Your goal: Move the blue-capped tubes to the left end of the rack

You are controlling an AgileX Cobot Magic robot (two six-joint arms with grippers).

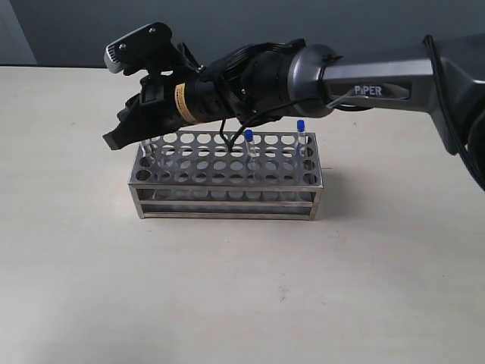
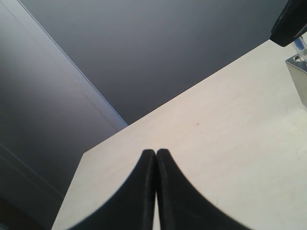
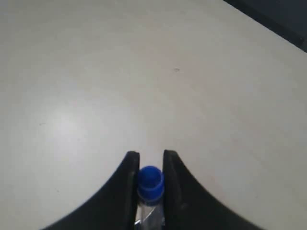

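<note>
The steel rack point(image 1: 227, 199) stands mid-table. My right gripper point(image 1: 125, 134) reaches across over the rack's left end. In the right wrist view the right gripper point(image 3: 150, 154) is shut on a blue-capped tube point(image 3: 150, 182), its fingers pressed on both sides of the cap. Clear tube shafts point(image 1: 148, 152) show in the left-end holes below the fingers; their caps are hidden in the exterior view. Two more blue-capped tubes stand upright in the rack, one near the middle point(image 1: 248, 137) and one at the right end point(image 1: 301, 126). My left gripper point(image 2: 156, 152) is shut and empty over bare table.
The right arm point(image 1: 364, 80) stretches in from the right above the rack's back row. In the left wrist view a corner of the rack point(image 2: 300, 79) and the right gripper's tip point(image 2: 290, 24) show at the edge. A dark wall lies behind the table point(image 1: 242, 303).
</note>
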